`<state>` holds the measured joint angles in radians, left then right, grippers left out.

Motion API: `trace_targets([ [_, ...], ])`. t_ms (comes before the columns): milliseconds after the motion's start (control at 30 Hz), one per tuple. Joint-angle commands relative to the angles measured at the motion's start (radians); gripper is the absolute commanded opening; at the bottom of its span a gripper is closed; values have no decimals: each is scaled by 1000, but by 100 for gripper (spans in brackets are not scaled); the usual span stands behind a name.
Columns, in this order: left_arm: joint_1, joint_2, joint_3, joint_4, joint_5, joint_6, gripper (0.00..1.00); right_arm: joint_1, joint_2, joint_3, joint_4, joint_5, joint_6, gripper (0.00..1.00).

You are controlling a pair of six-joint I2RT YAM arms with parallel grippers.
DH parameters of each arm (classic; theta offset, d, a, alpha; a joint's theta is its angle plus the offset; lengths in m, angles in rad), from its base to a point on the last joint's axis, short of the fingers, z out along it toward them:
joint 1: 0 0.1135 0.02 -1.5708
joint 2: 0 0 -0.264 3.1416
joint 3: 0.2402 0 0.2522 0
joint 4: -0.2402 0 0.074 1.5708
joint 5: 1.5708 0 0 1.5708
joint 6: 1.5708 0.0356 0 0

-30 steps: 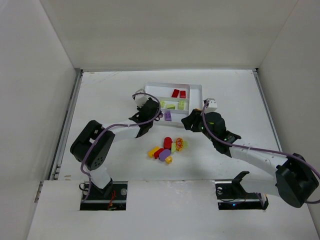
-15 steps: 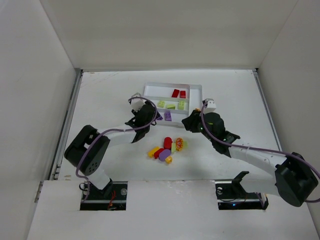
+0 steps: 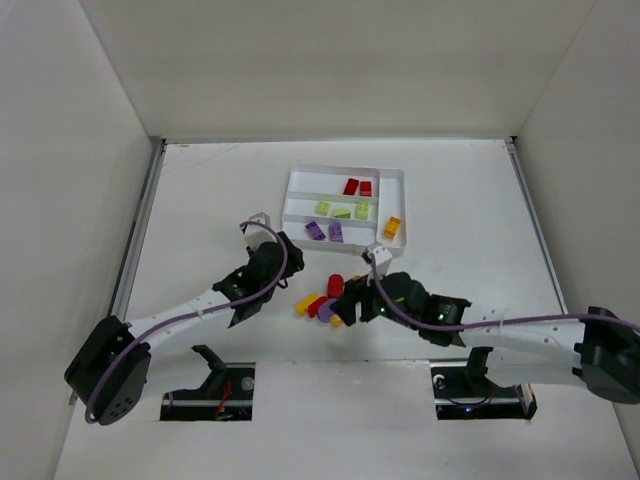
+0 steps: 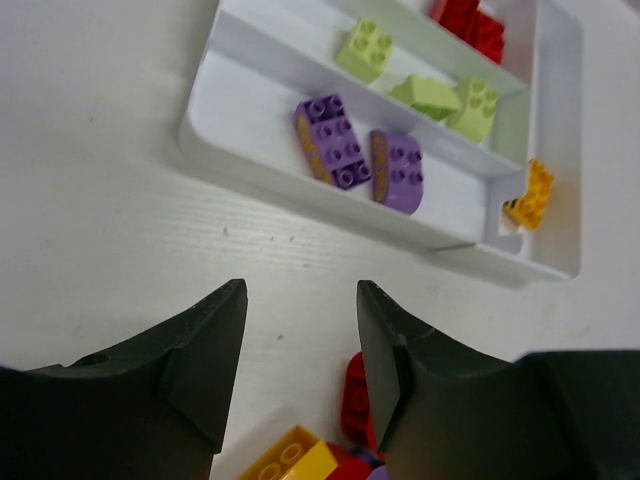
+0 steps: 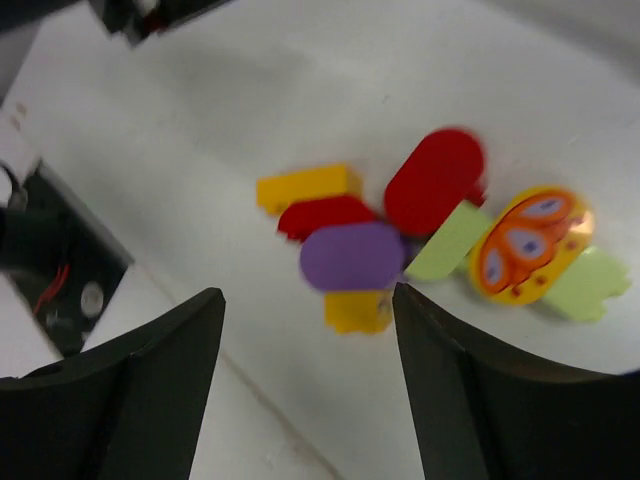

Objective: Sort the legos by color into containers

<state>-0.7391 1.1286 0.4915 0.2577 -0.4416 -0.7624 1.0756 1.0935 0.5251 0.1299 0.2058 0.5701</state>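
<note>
Right gripper point(image 5: 305, 305) gapes over a smooth, rounded purple lego point(image 5: 353, 256).

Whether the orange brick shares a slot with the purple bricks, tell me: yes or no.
No, the orange brick lies in the narrow end slot, walled off from the two purple bricks.

White tray point(image 3: 330, 169) flat on desk point(image 3: 220, 190): two red bricks point(image 3: 357, 187) far slot, three lime bricks point(image 3: 343, 210) middle, two purple bricks point(image 3: 325, 231) near, one orange brick point(image 3: 392, 227) end slot (crosswise). Mixed loose pile point(image 3: 333, 300) nearby, outside it.
</note>
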Motion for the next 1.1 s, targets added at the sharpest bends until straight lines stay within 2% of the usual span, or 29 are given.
trace_targets([
  [0, 11, -46, -22, -109, 78, 20, 45, 108, 3, 10, -134, 44, 5, 76],
  [100, 25, -76, -36, -136, 127, 20, 45, 187, 52, 30, -188, 89, 25, 79],
  [267, 54, -108, -41, -178, 188, 23, 45, 194, 163, 61, -196, 98, 42, 82],
  [633, 109, -164, -76, -230, 314, -11, 50, 139, 338, 118, -76, 103, -19, 70],
  [867, 126, -194, -113, -244, 394, -21, 58, 117, 399, 131, -17, 89, -56, 56],
  [967, 134, -230, -134, -247, 409, -29, 62, 109, 390, 116, 31, 69, -61, 44],
  [1067, 148, -265, -148, -238, 437, -35, 66, 90, 356, 101, 53, 18, -75, 39],
])
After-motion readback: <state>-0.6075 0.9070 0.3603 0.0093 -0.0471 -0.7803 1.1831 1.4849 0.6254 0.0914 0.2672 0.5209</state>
